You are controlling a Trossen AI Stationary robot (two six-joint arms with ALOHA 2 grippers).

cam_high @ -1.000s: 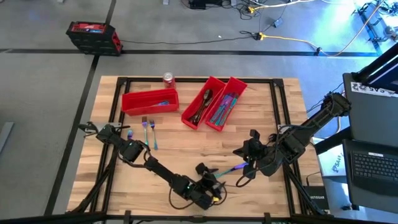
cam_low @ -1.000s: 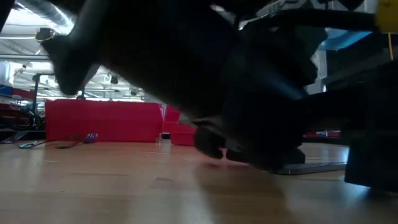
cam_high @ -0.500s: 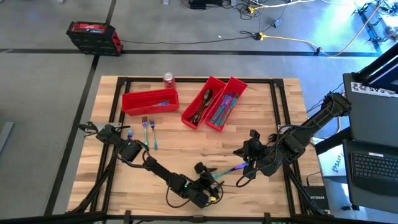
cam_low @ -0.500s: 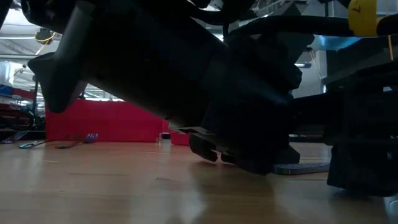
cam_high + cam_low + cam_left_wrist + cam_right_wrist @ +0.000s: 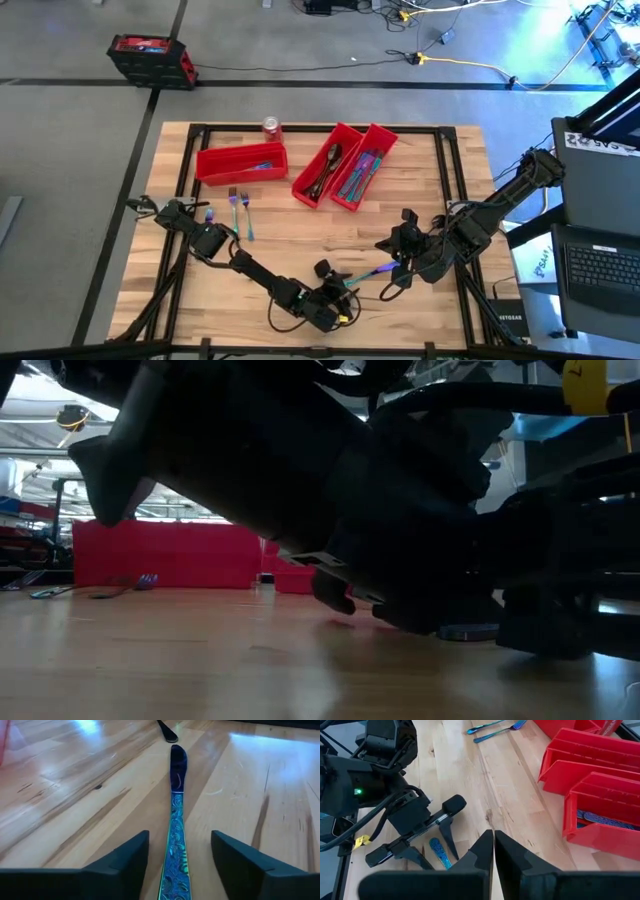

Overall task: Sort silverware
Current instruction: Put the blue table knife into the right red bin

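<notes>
We see the left gripper [image 5: 338,278] low over the near part of the tabletop [image 5: 300,225], well away from the three red bins [image 5: 241,161] that stand along the far side. Its fingers [image 5: 121,861] are spread wide, one on each side of a blue-teal knife [image 5: 176,830] that lies flat on the wood; neither finger touches the knife, so it holds nothing. The knife runs straight out from between the fingers, its rounded tip pointing away from the wrist, and just past that tip lies the dark end of another utensil [image 5: 168,731], with a small gap between the two. Bare wood lies open on both sides of the knife.

The right gripper [image 5: 400,237] sits just beside the knife on the right-hand side, also well short of the bins. Its fingers [image 5: 477,851] are pressed together with nothing between them. From its wrist view we see the left gripper spread over the knife [image 5: 440,853], which lies close to the near edge of the tabletop.

Two forks [image 5: 238,210] lie side by side on the wood just in front of the leftmost bin, apart from both arms. The two tilted bins [image 5: 345,165] to its right hold dark spoons and blue-teal pieces. A red can [image 5: 270,126] stands just behind the leftmost bin, near the far edge. Between the bins and the two grippers the middle of the tabletop is open wood
</notes>
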